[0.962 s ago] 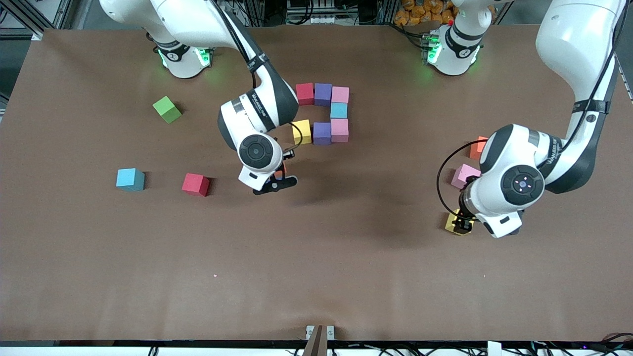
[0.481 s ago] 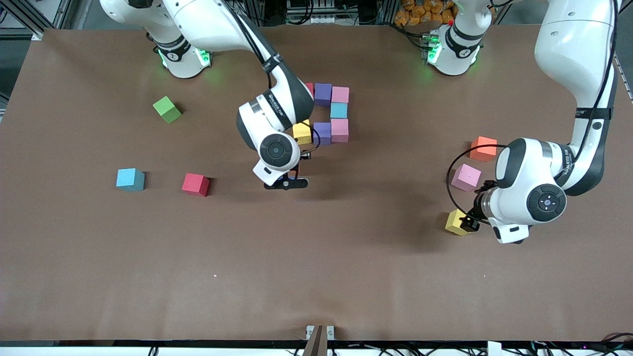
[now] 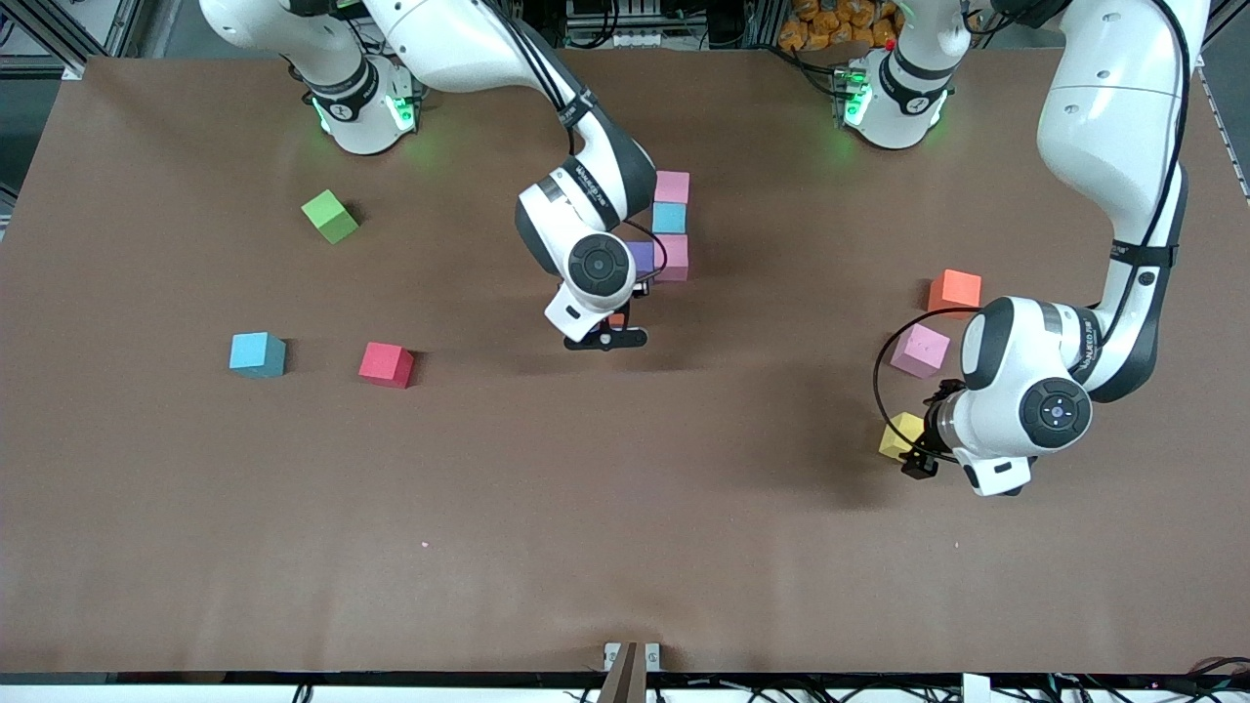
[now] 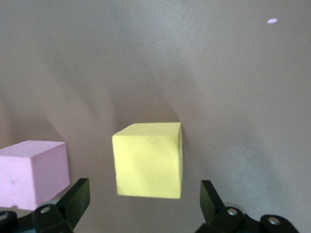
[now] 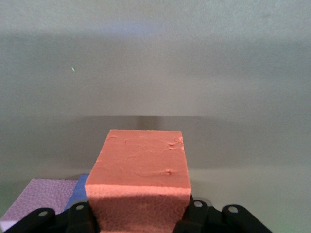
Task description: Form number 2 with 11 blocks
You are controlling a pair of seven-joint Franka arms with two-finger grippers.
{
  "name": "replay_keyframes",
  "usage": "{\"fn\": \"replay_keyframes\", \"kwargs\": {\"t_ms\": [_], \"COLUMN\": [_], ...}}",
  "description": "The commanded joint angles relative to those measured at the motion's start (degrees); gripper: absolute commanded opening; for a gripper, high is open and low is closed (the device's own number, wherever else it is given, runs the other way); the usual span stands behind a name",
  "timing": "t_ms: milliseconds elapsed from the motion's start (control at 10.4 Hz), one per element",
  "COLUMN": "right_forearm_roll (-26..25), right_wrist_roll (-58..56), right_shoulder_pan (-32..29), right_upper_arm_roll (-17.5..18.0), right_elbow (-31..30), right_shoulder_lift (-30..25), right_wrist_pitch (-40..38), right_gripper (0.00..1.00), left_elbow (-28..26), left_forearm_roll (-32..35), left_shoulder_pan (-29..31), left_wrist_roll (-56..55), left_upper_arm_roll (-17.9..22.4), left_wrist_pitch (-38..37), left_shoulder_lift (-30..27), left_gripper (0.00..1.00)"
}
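Note:
My right gripper (image 3: 607, 332) is shut on a coral-red block (image 5: 138, 179) and hangs over the table just beside the laid blocks. Of those, a pink block (image 3: 671, 186), a light blue one (image 3: 668, 217), a second pink one (image 3: 672, 257) and part of a purple one (image 3: 642, 256) show; the right arm hides the others. The purple block (image 5: 34, 201) also shows in the right wrist view. My left gripper (image 3: 919, 461) is open beside a yellow block (image 3: 899, 434), with the yellow block (image 4: 148, 160) just ahead of its spread fingers (image 4: 73, 201).
Loose near the left arm's end lie a pink block (image 3: 919, 350) and an orange block (image 3: 954, 290). Toward the right arm's end lie a red block (image 3: 386, 363), a blue block (image 3: 258, 353) and a lime-green cube (image 3: 329, 216).
The right arm has carried the coral-red block toward the left arm's end, along the laid blocks, covering the yellow and red ones. The left gripper has come down toward the yellow block.

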Motion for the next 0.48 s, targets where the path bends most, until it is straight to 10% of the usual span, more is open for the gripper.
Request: {"fn": "replay_keyframes", "kwargs": {"t_ms": [0,385], "right_forearm_roll": [1.1,1.3], "right_wrist_roll": [0.4,0.4], "right_shoulder_pan": [1.0,0.2], "right_upper_arm_roll": [-0.4,-0.4], "right_elbow": [-2.6,-3.4], "right_shoulder_lift": [-0.5,-0.6], "right_wrist_pitch": [1.5,1.6], "right_gripper": [0.00,0.00], "left_elbow": [0.5,-1.4], "left_forearm_roll": [-0.5,2.0], "left_shoulder_pan": [-0.3,-0.3], "left_wrist_roll": [-2.3,-3.7], "left_upper_arm_roll": [1.0,1.1], "left_wrist_pitch": [2.2,3.5], "left_shoulder_lift": [0.6,2.0], "left_gripper": [1.00,1.00]}}
